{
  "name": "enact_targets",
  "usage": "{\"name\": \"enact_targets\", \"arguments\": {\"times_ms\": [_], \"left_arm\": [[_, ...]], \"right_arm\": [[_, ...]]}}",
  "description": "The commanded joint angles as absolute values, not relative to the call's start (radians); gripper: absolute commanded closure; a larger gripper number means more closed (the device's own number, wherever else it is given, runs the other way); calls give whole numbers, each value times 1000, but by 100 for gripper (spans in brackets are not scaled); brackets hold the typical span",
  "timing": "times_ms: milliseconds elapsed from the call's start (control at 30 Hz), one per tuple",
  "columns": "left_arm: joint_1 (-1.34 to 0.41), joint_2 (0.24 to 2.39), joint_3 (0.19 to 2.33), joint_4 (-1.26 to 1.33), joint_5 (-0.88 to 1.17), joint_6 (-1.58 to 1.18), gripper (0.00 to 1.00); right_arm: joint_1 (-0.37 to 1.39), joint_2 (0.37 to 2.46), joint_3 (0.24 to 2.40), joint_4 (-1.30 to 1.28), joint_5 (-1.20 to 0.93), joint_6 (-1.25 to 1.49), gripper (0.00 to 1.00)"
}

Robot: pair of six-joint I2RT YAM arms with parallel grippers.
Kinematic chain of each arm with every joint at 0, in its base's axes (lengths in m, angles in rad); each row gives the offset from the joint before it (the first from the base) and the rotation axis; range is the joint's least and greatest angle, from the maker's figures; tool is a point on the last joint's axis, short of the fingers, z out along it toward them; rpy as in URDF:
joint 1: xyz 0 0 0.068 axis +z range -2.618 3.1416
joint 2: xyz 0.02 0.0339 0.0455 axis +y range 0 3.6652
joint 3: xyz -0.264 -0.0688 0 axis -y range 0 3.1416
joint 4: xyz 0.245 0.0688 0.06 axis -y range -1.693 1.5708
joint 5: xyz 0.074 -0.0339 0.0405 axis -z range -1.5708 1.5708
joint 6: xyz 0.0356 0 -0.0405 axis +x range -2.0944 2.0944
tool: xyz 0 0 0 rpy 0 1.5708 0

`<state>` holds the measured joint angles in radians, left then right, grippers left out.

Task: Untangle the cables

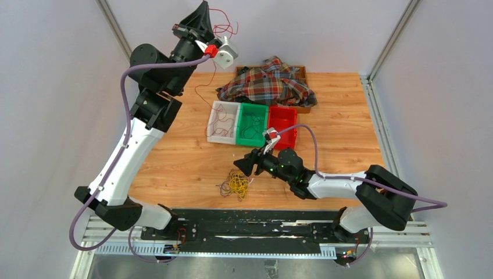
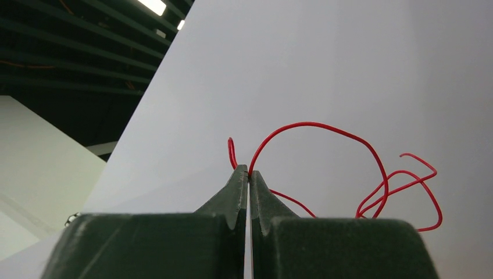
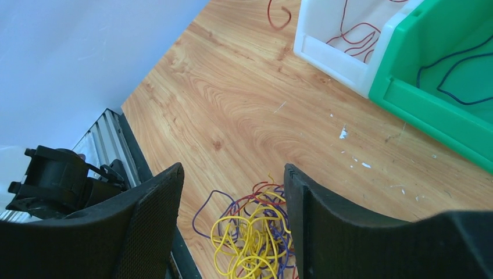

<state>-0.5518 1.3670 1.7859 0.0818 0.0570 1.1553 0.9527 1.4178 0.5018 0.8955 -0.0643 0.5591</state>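
Left fingers (image 2: 249,177): pressed together high above the far-left corner of the desk (image 1: 192,168), pinching a red cable (image 2: 320,124) at their tips.

Red cable: loose loops curl above and beside the pinch. In the top view a long strand hangs down from it towards the white bin (image 1: 224,122). Its lower end curls in the air just beside that bin, and I cannot tell whether it joins the strands inside.

Right fingers (image 1: 239,166): spread wide and holding nothing, low over the near middle of the desk.

Tangle (image 3: 250,232): yellow, purple and red cables knotted in one heap on the wood, directly below the gap between the right fingers and well apart from the bins.

Bins: the white bin holds red strands. The green bin (image 3: 430,99) touching it holds a dark strand, and a red bin (image 1: 283,125) stands on its other side.

Plaid cloth (image 1: 270,81): bunched at the far edge behind the bins, no part of the job.

Step in hand: apparently one red strand has been pulled free and lifted clear for sorting by colour, while most of the heap is not yet undone.

Next move: likely keep the left arm high and let go, so that the whole strand falls. The right fingers then need to drop onto a single outlying loop of the heap and close on that one alone, since a grab at the middle would lift the knot whole.
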Motion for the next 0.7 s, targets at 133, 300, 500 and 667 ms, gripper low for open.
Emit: {"name": "enact_targets", "arguments": {"times_ms": [133, 300, 500, 667], "left_arm": [[-551, 1397, 1829, 167, 77, 1165, 99], [-551, 1394, 1768, 190, 94, 1182, 99], [-551, 1426, 1750, 220, 102, 1197, 99], [-551, 1465, 1747, 265, 90, 1222, 99]], "right_arm": [[927, 1388, 463, 915, -26, 572, 37], [921, 1362, 439, 921, -4, 573, 37], [908, 1346, 420, 918, 6, 574, 38], [902, 1341, 407, 916, 18, 579, 38]]}}
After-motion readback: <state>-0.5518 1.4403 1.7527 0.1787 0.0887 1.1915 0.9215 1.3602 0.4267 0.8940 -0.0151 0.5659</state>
